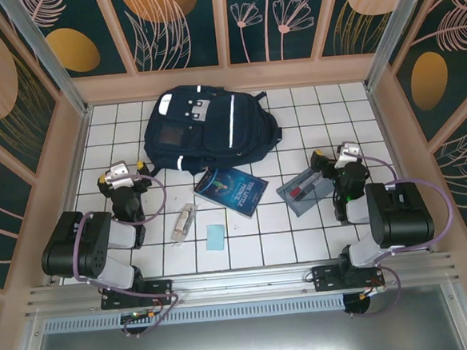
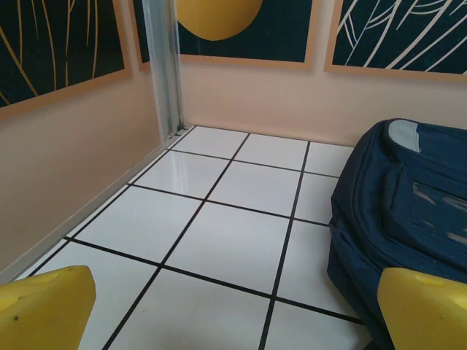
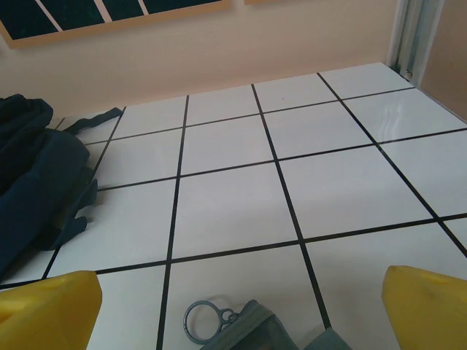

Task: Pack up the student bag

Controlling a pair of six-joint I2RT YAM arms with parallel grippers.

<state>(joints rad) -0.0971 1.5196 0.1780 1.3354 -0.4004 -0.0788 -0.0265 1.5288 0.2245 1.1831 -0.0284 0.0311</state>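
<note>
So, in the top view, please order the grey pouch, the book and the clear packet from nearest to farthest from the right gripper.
1. grey pouch, just in front of the right gripper.
2. book, mid-table, to its left.
3. clear packet, farthest, over by the left arm.

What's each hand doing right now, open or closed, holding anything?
Left hand: open, holding nothing.
Right hand: open, holding nothing.
</note>
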